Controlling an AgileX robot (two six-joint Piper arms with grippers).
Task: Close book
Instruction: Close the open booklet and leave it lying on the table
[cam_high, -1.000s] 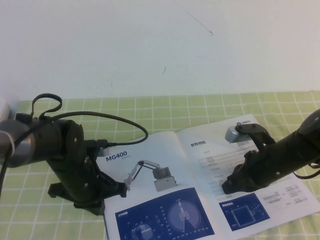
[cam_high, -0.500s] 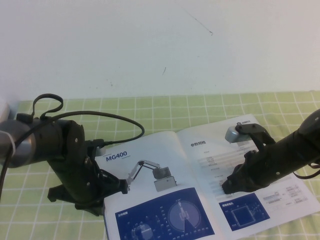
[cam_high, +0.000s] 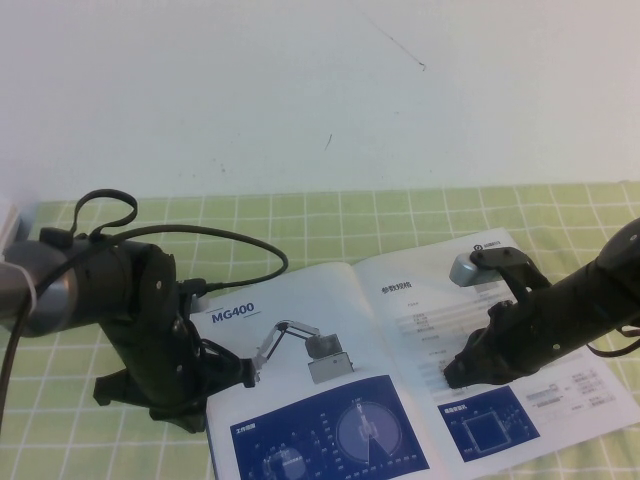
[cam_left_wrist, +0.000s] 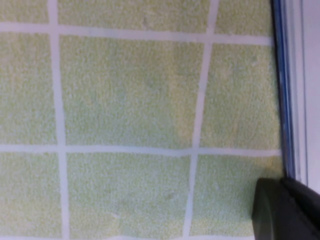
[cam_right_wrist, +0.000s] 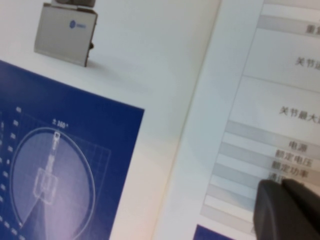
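— Two claws, where?
— Left claw low at the left edge of the book; right claw down on its right half. Spread of either: cannot tell.
— Book?
— Open flat at surface's front edge, centre to right.
— Risks?
— Could miss the cover and shove the book sideways; could crease paper if pinned while lifted.
— Legible?
— "MG400" heading; Chinese table rows on the right.

Black arms, looped black cable, seemingly silver camera
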